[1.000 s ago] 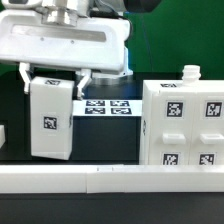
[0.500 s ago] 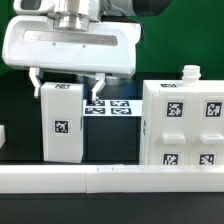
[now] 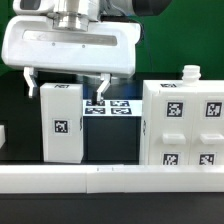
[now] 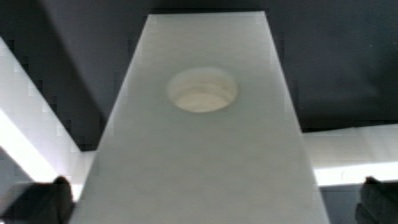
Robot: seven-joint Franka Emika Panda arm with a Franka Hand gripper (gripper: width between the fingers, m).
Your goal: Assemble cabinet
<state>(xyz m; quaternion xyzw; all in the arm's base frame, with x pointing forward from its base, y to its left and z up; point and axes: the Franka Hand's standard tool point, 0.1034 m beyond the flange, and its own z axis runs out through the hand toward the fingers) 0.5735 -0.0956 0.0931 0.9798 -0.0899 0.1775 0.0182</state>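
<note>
Since half a second ago, the two fingers (image 3: 103, 86) have spread apart, and each now stands clear of the tall white block (image 3: 62, 125) they hang over. The block itself has not shifted. It stands upright on the dark counter (image 3: 22, 150), with one black-and-white tag on its facing side. The fingers are wide, one on either side of its top end, holding nothing. In the wrist view the same block (image 4: 196, 150) runs away from the camera, with one round hollow (image 4: 201, 88) in its long side. Both dark fingertips (image 4: 54, 198) sit off its edges, and the gap shows most clearly on one side.

One cabinet (image 3: 185, 125) stands on the counter at the exterior view's right, apart from the block. It is much the largest piece, with four tags on its front and one small peg (image 3: 190, 72) on top. The marker board (image 3: 112, 106) lies flat behind and between block and cabinet, with several tags showing. One long white rail (image 3: 110, 178) lies across the foreground in front of both. One small white piece (image 3: 3, 135) is cut off at the exterior view's left edge.
</note>
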